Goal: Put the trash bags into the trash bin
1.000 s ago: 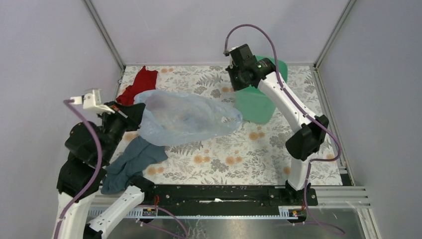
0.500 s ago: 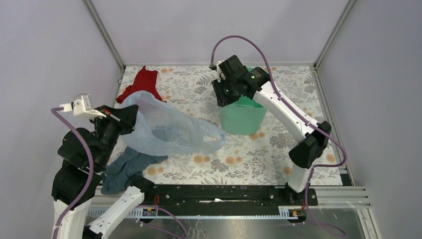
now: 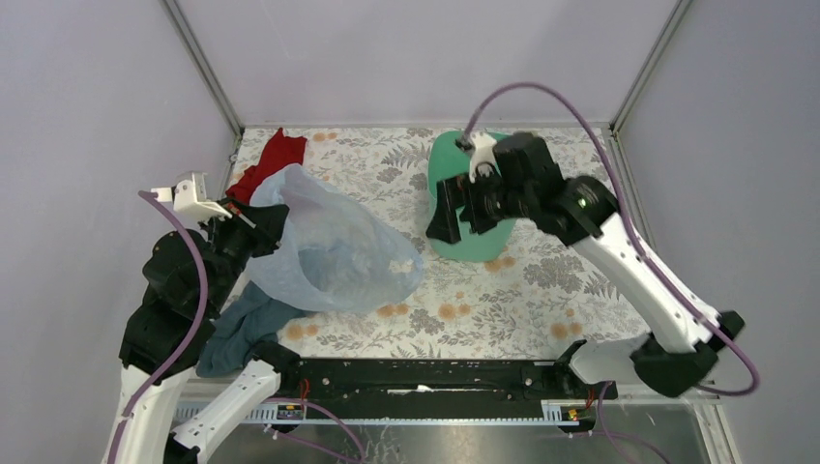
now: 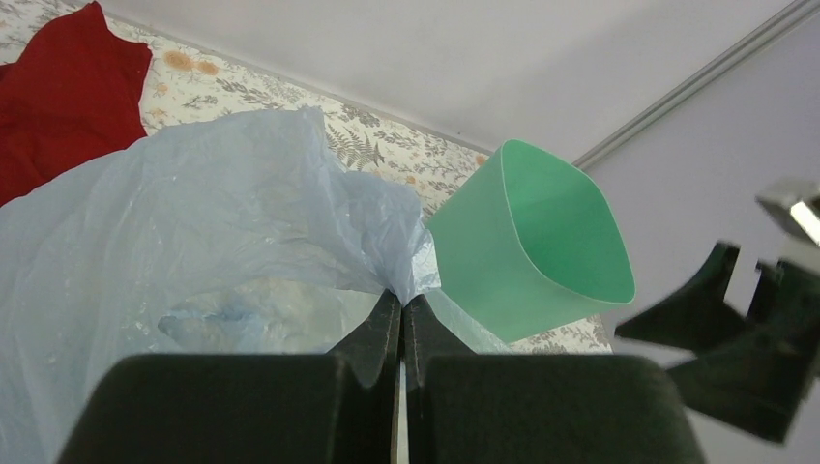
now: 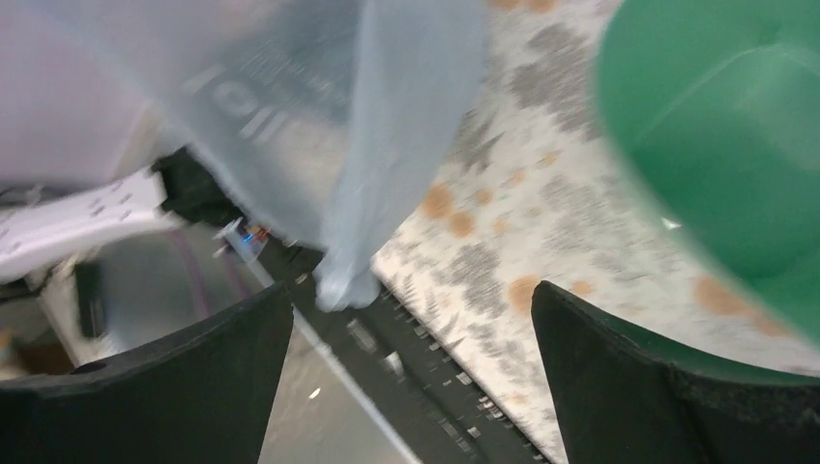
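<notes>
The trash bag (image 3: 334, 253), a thin pale-blue film, hangs puffed up over the left half of the table. My left gripper (image 3: 269, 228) is shut on a gathered fold of the bag (image 4: 213, 222), pinched at the fingertips (image 4: 401, 300). The mint-green trash bin (image 3: 471, 244) sits right of the bag and is tilted, its mouth (image 4: 571, 242) showing in the left wrist view. My right gripper (image 3: 462, 211) hovers open over the bin's near side, holding nothing. In the right wrist view the bag (image 5: 387, 126) dangles ahead of the open gripper (image 5: 411, 290), with the bin (image 5: 725, 145) at upper right.
A red cloth (image 3: 276, 159) lies at the back left corner. A grey-blue cloth (image 3: 251, 324) lies at the near left under the bag. A flower-patterned mat (image 3: 541, 280) covers the table, and the black rail (image 3: 435, 372) runs along its near edge.
My right gripper has opened and let go of the bin after dragging it toward the middle, then pulled back toward the near side. My left gripper has kept its hold, hardly moving.
</notes>
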{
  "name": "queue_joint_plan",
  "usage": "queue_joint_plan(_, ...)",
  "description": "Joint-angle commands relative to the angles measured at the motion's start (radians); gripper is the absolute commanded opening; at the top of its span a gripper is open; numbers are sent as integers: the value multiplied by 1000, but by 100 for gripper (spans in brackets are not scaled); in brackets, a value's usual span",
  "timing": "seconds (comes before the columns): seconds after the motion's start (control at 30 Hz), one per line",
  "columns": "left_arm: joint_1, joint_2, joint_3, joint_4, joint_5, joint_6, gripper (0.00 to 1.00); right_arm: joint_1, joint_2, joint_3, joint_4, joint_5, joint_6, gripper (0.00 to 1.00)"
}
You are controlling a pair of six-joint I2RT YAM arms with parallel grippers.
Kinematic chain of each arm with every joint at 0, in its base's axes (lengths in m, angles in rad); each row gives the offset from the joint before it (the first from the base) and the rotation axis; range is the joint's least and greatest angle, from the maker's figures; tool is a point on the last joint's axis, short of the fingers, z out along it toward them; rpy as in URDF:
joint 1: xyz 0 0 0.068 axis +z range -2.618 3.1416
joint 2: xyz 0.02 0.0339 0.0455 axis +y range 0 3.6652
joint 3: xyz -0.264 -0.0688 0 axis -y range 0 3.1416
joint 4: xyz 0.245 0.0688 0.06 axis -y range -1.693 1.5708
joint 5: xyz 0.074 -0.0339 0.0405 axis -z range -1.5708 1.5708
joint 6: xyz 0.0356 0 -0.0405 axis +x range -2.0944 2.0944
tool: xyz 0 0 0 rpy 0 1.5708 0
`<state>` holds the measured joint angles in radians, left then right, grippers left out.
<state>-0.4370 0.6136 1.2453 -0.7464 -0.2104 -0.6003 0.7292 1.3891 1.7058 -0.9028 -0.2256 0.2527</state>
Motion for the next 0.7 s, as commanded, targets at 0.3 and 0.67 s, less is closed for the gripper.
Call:
queue_joint_plan(0.3, 4, -13, -48, 67, 81, -16, 0, 165, -223, -696, 924, -182, 534, 100)
queue_joint_plan(0.67, 5, -38, -156, 175, 314, -151, 0, 475, 42, -481, 1102, 203, 393, 100)
